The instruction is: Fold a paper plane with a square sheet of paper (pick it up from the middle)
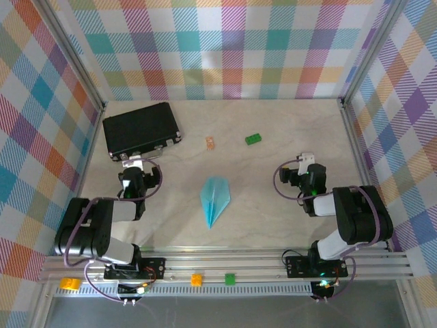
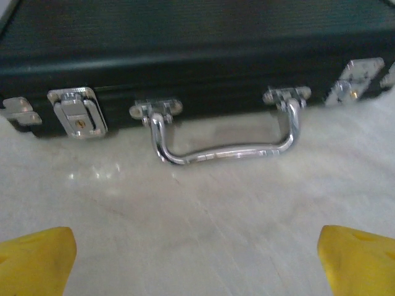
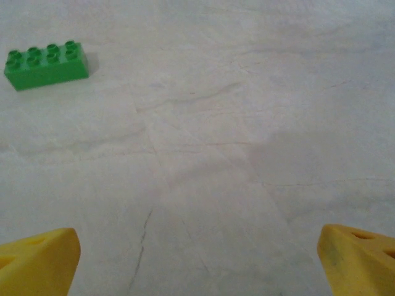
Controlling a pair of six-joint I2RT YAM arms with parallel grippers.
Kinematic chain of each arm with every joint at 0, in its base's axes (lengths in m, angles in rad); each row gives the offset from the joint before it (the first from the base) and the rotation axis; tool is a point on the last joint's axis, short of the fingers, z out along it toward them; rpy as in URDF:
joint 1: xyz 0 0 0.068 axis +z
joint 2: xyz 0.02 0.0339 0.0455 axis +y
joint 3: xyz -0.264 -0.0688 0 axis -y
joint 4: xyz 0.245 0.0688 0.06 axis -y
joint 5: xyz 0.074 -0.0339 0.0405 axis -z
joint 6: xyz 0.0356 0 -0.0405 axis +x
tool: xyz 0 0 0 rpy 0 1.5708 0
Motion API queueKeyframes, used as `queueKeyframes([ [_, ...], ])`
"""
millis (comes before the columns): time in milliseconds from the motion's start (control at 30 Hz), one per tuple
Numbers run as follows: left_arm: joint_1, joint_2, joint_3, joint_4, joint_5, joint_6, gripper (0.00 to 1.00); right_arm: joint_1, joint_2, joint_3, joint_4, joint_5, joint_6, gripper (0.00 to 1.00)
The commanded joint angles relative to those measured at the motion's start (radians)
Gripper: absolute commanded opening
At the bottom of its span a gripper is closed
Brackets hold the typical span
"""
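Note:
The square sheet of paper lies folded into a slim light blue paper plane (image 1: 215, 199) at the middle of the table, flat, its point toward the near edge. Nothing touches it. My left gripper (image 1: 134, 164) is in motion at the plane's left, facing the black case; in the left wrist view it (image 2: 197, 262) stands open, yellow fingertips (image 2: 37, 262) wide apart over bare table. My right gripper (image 1: 305, 161) sits to the plane's right. The right wrist view shows it (image 3: 197, 265) open too, with nothing between its fingertips (image 3: 358, 259).
A black case (image 1: 141, 128) with a chrome handle (image 2: 225, 142) lies at the back left, just ahead of my left gripper. A green brick (image 1: 253, 139) (image 3: 46, 63) and a small orange piece (image 1: 210, 142) lie behind the plane. Plaid walls enclose the table.

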Motion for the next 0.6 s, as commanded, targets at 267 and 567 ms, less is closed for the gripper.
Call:
queueKeyframes([
  [267, -0.021, 0.086, 0.091, 0.066, 0.052, 0.014, 1.0, -0.037, -0.006, 0.071, -0.001, 0.003, 0.065, 0.99],
  [567, -0.02, 0.09, 0.101, 0.057, 0.161, 0.062, 1.0, -0.036, -0.005, 0.076, -0.009, -0.002, 0.064, 0.99],
])
